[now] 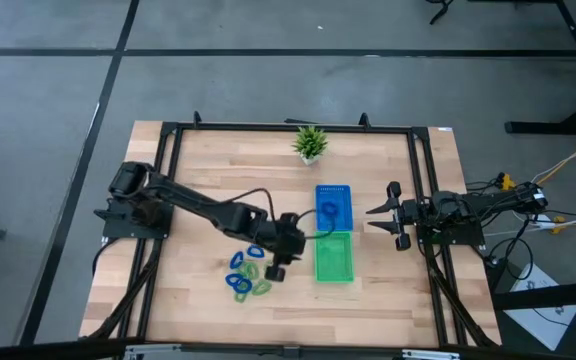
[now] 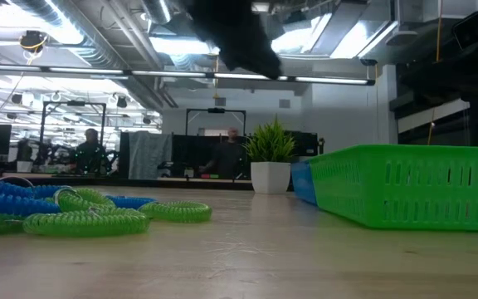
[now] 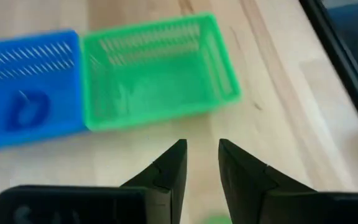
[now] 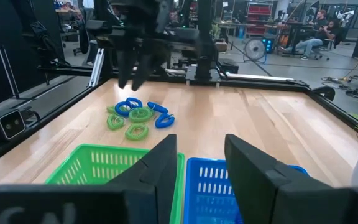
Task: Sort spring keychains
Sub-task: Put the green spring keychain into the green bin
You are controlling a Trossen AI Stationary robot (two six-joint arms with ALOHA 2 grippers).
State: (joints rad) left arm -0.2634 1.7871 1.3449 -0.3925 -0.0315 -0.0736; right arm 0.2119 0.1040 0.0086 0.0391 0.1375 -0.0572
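- Left gripper [image 1: 279,270] hangs above the bench [image 1: 208,170]; fingers [image 3: 169,171] released, a narrow gap between them, nothing gripped.
- Spring keychains [image 1: 247,274], blue and light green, lie in a loose heap on the bench just beside the left fingers, on the side away from the trays; in the right wrist view the heap [image 4: 137,117] sits under and just past the fingertips.
- In the low view the coils [image 2: 81,212] rest flat on the wood, green ones in front, blue behind.
- Green tray [image 1: 334,259] lies just beyond the left fingers on the other side; looks empty in the left wrist view [image 3: 157,74].
- Blue tray [image 1: 333,207] touches the green tray's far edge; one blue keychain [image 1: 329,212] lies inside it, seen also as a dark loop [image 3: 30,112].
- Right gripper [image 1: 388,219] waits near the trays, fingers [image 4: 160,165] released and spread, holding nothing, pointed at both trays.
- Small potted plant [image 1: 310,143] stands past the blue tray at the bench's back edge.
- People [image 4: 303,34] sit well beyond the bench in the room.
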